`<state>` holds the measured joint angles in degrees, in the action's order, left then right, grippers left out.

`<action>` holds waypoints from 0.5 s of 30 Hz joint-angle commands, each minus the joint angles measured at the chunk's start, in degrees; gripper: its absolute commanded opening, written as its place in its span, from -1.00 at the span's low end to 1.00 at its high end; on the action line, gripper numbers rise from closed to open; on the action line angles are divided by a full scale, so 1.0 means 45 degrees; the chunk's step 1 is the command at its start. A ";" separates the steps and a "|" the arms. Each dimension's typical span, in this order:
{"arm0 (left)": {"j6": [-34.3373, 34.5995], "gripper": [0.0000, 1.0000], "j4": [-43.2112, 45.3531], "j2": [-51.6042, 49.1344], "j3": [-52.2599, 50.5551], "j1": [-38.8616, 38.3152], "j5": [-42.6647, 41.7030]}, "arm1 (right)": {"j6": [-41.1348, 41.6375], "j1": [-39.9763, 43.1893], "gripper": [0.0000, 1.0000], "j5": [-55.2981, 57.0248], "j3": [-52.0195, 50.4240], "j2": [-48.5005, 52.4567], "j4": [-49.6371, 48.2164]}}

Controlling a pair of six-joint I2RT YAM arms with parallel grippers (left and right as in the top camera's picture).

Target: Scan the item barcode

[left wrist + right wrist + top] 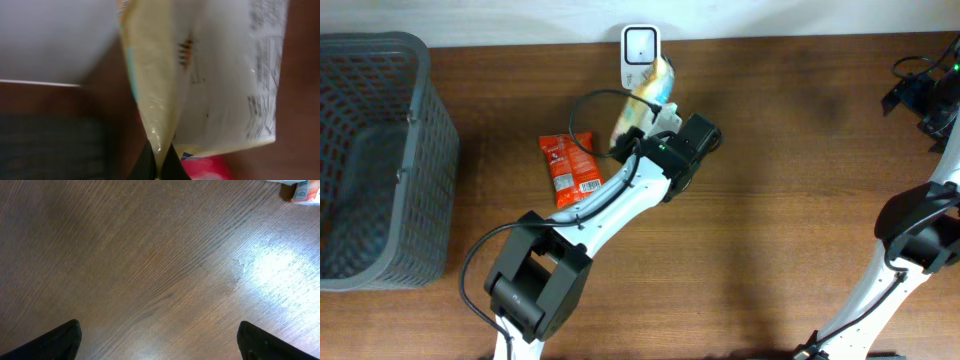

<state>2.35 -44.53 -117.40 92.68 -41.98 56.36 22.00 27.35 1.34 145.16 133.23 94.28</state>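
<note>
My left gripper (pixel 638 122) is shut on the edge of a pale yellow and white pouch (pixel 646 95) and holds it just below the white barcode scanner (pixel 641 45) at the table's back edge. In the left wrist view the pouch (pixel 200 75) fills the middle of the frame. Its thin seam is pinched between the dark fingers (pixel 145 164) of the gripper (pixel 160 162). Small printed text shows on its white face, but no barcode can be made out. My right gripper (pixel 160 340) stands open over bare wood with nothing between its fingertips (pixel 60 340).
A red snack packet (pixel 570 165) lies flat on the table left of the left arm, and in the left wrist view the red packet (pixel 207 167) shows under the pouch. A grey mesh basket (pixel 380 160) fills the left edge. The right arm (pixel 920 230) stands at the far right.
</note>
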 commanded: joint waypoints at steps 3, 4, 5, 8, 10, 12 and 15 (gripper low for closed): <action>-0.1496 -1.00 0.0024 0.0413 -0.0019 0.0554 0.4439 | -0.0083 0.0010 0.97 -0.0063 0.0049 -0.0165 -0.0005; -0.1496 -1.00 0.0010 0.0379 -0.0126 0.0622 0.4031 | -0.0083 0.0010 0.97 -0.0063 0.0049 -0.0165 -0.0005; -0.1496 -1.00 -0.0029 0.0335 -0.0287 0.0617 0.3264 | -0.0083 0.0010 0.97 -0.0063 0.0049 -0.0165 -0.0005; -0.1239 -0.92 -0.0024 0.0092 -0.1122 -0.0063 0.2259 | -0.0083 0.0010 0.97 -0.0063 0.0049 -0.0165 -0.0005; -0.1195 -0.84 -0.0019 -0.0083 -0.1608 -0.0680 0.1583 | -0.0083 0.0010 0.97 -0.0063 0.0049 -0.0165 -0.0005; -0.1195 -0.67 -0.0029 -0.0257 -0.2103 -0.1472 0.0379 | -0.0083 0.0010 0.97 -0.0063 0.0049 -0.0165 -0.0005; -0.1195 -0.36 -0.0126 -0.0296 -0.2249 -0.2817 -0.0500 | -0.0083 0.0010 0.97 -0.0063 0.0049 -0.0165 -0.0005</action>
<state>-3.25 -45.01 -117.64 83.35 -50.13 59.37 22.00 27.35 1.34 145.16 133.23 94.28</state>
